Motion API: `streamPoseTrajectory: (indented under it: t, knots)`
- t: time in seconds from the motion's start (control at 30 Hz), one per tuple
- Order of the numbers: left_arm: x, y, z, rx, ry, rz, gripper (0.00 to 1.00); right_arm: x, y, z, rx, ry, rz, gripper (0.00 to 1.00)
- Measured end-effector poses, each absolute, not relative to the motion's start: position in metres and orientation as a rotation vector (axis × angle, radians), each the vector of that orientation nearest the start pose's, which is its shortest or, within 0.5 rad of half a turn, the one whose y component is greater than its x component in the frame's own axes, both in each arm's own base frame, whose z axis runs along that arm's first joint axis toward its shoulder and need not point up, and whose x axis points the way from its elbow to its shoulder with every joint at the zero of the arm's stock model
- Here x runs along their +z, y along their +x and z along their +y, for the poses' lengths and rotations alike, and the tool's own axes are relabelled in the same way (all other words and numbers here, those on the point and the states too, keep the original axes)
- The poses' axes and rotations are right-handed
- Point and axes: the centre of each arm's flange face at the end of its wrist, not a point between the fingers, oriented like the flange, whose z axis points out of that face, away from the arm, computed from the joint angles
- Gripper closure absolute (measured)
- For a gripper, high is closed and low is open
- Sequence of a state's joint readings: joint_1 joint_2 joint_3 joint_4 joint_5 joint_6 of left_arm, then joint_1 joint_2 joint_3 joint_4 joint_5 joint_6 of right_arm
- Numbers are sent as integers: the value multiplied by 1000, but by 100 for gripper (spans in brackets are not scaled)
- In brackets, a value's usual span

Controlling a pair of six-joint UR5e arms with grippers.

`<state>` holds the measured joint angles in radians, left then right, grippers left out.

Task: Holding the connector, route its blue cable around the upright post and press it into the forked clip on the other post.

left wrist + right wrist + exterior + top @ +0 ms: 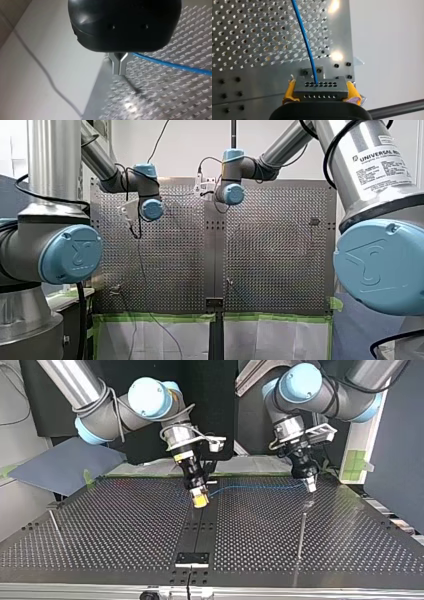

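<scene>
A grey connector (320,88) with rows of holes sits between the yellow pads of my right gripper (200,497), which is shut on it just above the table's centre seam. The blue cable (305,37) leaves the connector and runs low over the table (255,487) to my left gripper (310,485). There the metal fingers (118,68) are pressed together on the cable (175,66). One thin upright post (301,535) stands in front of my left gripper, and another (55,527) stands at the top view's far left. I cannot tell which post carries the fork.
The perforated table (125,530) has a black bracket (191,559) on its seam near the top view's front edge. Green tape (155,317) lines the edge by the arms. A blue sheet (60,465) lies off the table. A black cord (47,77) hangs past the table's edge.
</scene>
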<state>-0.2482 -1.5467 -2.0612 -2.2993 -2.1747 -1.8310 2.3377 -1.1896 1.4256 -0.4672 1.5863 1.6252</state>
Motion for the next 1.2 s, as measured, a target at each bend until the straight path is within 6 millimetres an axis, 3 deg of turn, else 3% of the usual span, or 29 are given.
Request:
streamPoseTrajectory:
  t: [0.4, 0.6, 0.97, 1.2]
  knots:
    - [430, 428, -145, -82, -591, 1018, 100, 434, 565, -386, 2006, 1508, -640, 100]
    - [464, 431, -141, -108, -559, 998, 100, 444, 567, -390, 2021, 1487, -631, 100]
    - [466, 470, -142, -146, -517, 1080, 100, 448, 580, -405, 2022, 1481, -643, 100]
    - [465, 500, -120, -139, -538, 1119, 100, 435, 592, -418, 2008, 1501, -655, 100]
